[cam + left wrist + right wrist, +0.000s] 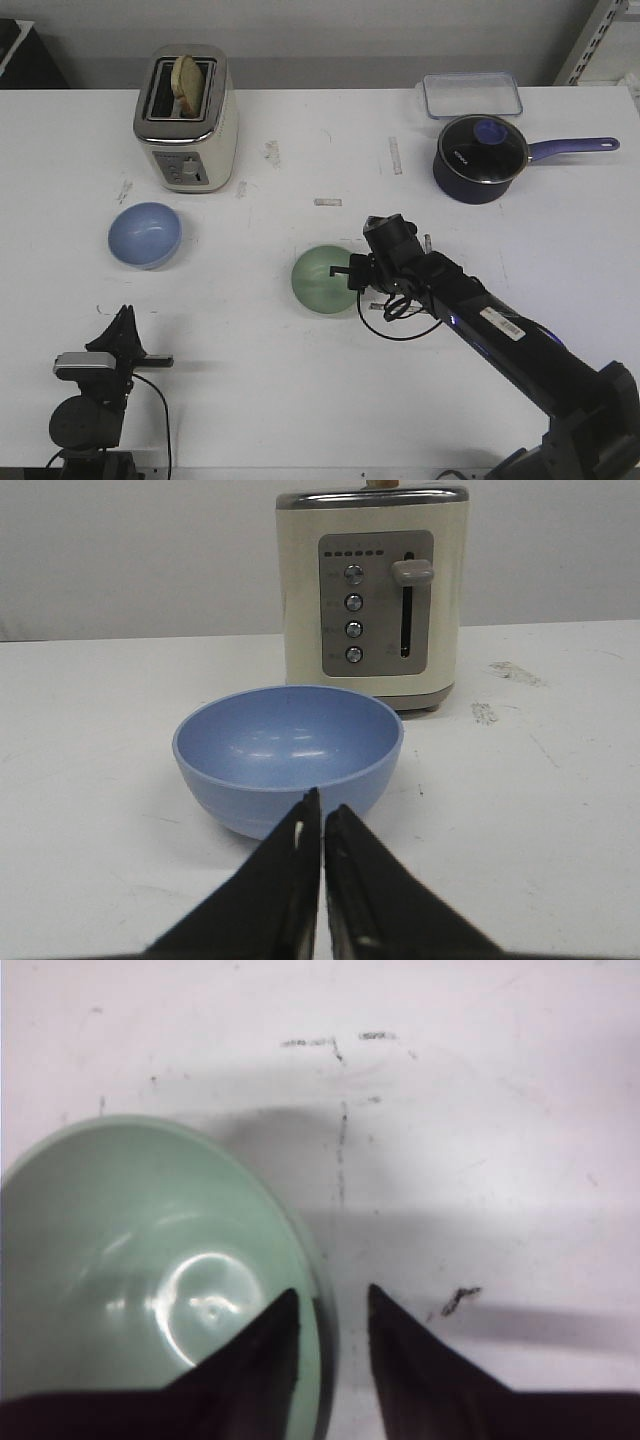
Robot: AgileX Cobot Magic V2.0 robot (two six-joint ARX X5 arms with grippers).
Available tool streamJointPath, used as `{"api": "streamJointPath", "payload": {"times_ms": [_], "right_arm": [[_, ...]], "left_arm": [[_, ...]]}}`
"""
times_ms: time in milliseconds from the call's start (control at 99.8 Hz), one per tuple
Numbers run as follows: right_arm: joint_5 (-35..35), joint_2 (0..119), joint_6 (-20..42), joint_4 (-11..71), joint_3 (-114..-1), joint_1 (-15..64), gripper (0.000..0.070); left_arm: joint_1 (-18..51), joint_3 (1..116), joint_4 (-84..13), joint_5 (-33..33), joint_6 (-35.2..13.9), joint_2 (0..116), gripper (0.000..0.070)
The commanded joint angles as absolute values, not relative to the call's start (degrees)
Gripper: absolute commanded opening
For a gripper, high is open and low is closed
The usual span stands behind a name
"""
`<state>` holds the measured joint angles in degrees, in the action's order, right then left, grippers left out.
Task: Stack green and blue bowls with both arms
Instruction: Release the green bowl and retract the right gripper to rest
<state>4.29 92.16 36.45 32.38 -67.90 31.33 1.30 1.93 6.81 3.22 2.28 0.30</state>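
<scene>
Nearest to me, my left tool (122,322) sits low at the near left of the white counter (300,400), and in its wrist view its two black fingers (290,880) lie pressed together with only a hairline seam between them, holding nothing. Just beyond those fingertips stands the blue bowl (288,755), upright and apart from the tool; in the front view the same blue bowl (146,235) rests on the left side of the counter, well ahead of the left arm. My right arm (500,335) reaches in from the near right corner toward the middle of the counter, where the green bowl (323,281) stands upright. My right tool (352,275) is at that bowl's right edge, and its wrist view shows the jaws straddling the rim of the green bowl (150,1270): one finger (265,1360) inside the bowl and the other outside over the counter, with the rim between them. I cannot tell whether the fingers already press on the rim. The two bowls are well apart, the green one to the right of the blue. Farther back on the left, behind the blue bowl, stands a cream toaster (186,118). At the far right sits a dark purple saucepan (482,157) with a glass lid.
</scene>
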Motion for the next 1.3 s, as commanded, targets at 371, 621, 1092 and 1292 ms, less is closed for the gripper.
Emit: {"api": "streamJointPath", "payload": {"times_ms": [371, 621, 1092, 1292], "right_arm": [[4.01, 78.22, 20.34, 25.23, -65.39, 26.37, 0.0351], [4.01, 66.26, 0.82, 6.61, -51.16, 19.38, 0.0102], [4.49, 41.91, -0.89, -4.29, -26.81, 3.18, 0.0000], [4.43, 30.74, -0.91, -4.25, -18.52, 1.89, 0.0000]], "left_arm": [[1.30, 0.73, 7.53, 3.44, 2.96, 0.19, 0.0003], [1.30, 0.73, 7.53, 3.44, 2.98, 0.19, 0.0003], [1.30, 0.73, 7.53, 3.44, 2.96, 0.19, 0.0002], [1.30, 0.73, 7.53, 3.44, 2.96, 0.19, 0.0002]]}}
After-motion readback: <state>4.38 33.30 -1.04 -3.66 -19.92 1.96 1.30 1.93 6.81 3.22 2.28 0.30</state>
